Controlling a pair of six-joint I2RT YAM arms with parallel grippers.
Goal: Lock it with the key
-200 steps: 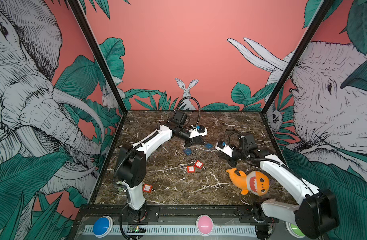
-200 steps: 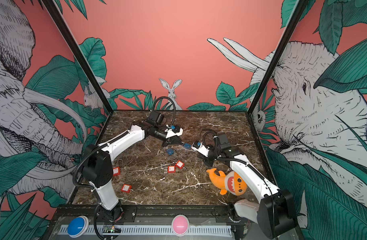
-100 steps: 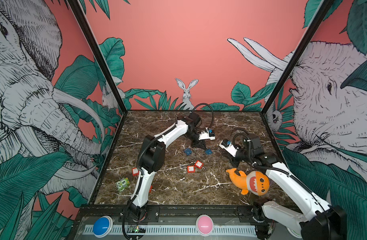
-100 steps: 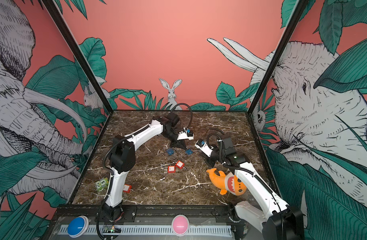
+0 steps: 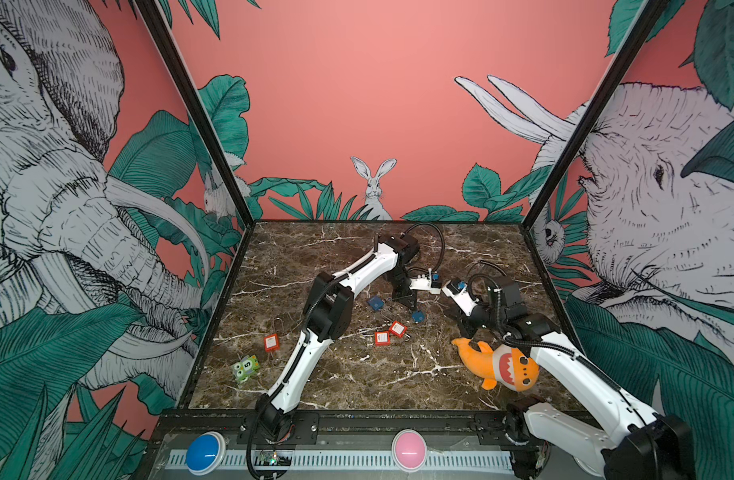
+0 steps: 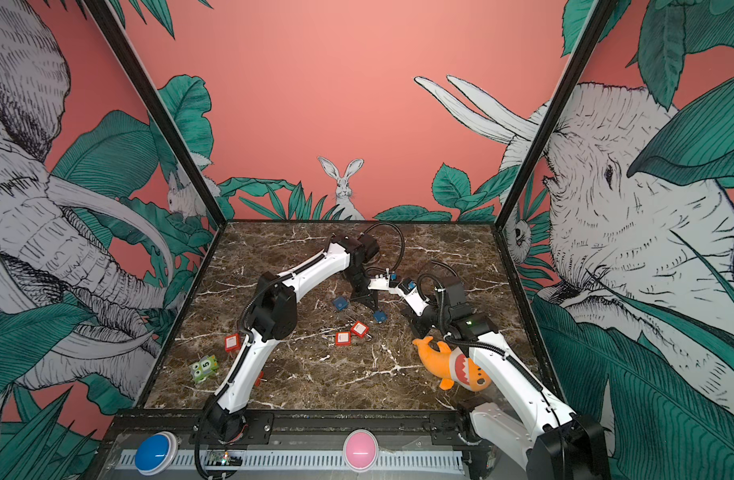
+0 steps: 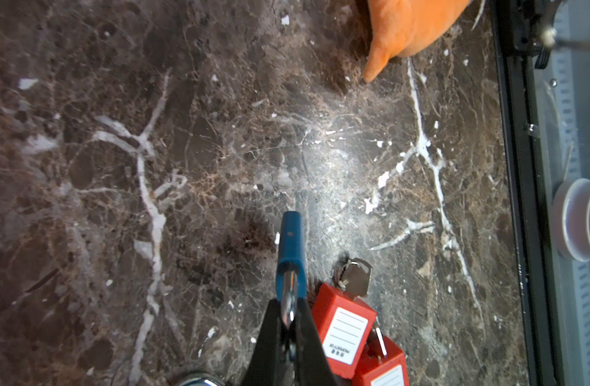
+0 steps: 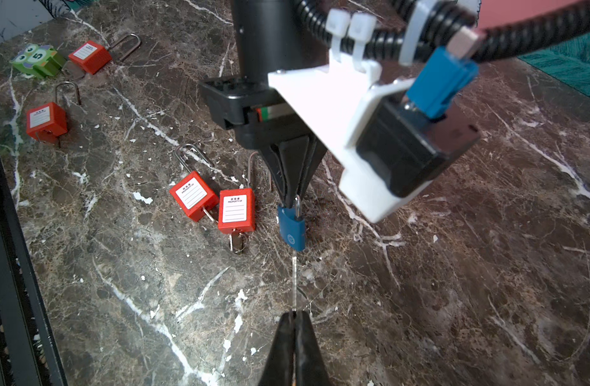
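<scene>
Right wrist view shows the left gripper (image 8: pixel 293 200) pressed shut on the steel shackle of a blue padlock (image 8: pixel 291 229), which hangs from its tips; the right gripper (image 8: pixel 294 316) is closed on a thin key (image 8: pixel 295 284), whose blade runs straight toward the bottom end of the padlock; its tip reaches that end, but whether it has entered the keyhole cannot be told. Just beside the held padlock, two red padlocks (image 8: pixel 236 210) lie flat and close together on the marble table (image 8: pixel 454 300), one with a key standing in its base; two more of the same kind lie well apart from these near the table's edge, one of them just beside a green block (image 8: pixel 36 60) marked with a 5.

Left wrist view looks along the blue body edge-on, with the shackle pinched between the black fingers (image 7: pixel 268 341); the tail of an orange plush toy (image 7: pixel 410 26) lies well apart from it across bare marble.

In both top views the two arms meet right of the table's middle, toward the back; the held padlock sits between them; a second blue padlock (image 5: pixel 374 302) lies on the table near it to the left; the plush toy rests against the right arm, nearer the front.
</scene>
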